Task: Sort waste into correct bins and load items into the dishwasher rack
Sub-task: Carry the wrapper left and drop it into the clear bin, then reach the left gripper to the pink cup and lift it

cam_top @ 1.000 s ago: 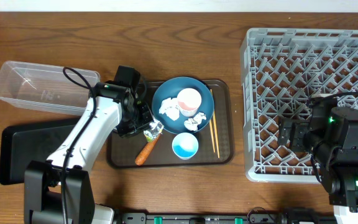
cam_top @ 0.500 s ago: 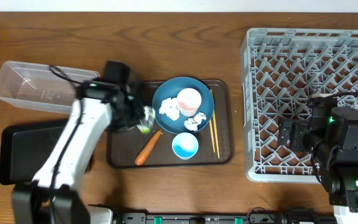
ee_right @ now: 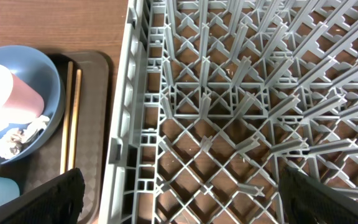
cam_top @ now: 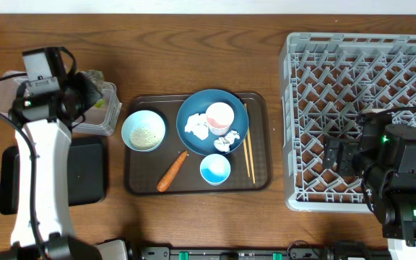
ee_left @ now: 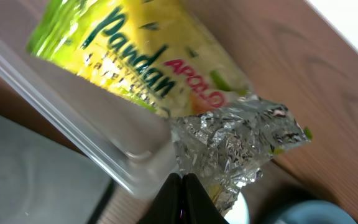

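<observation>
L gripper (ee_left: 182,190) clamped on wrapper (ee_left: 143,70) foil end, over clear tub (ee_left: 73,127) rim. Green-yellow "Pandan" print, crumpled silver edge.

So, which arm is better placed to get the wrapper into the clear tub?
Left: the left gripper pinches the Pandan wrapper at the clear tub's rim, while the right gripper hangs over the grey dishwasher rack.
</observation>
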